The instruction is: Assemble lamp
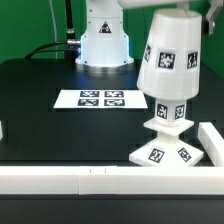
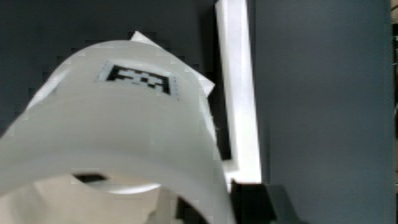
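Hanging below the gripper (image 1: pixel 175 8), shade (image 1: pixel 168 58) above base (image 1: pixel 166 152); grip state unclear.

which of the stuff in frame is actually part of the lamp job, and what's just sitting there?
Job:
- shade, above the base, tags on its sides
- bulb, standing on the base, under the shade
- base, flat on the table by the white rails

Just there:
- marker board, flat on the table
- white rails edging the table
- robot pedestal at the back
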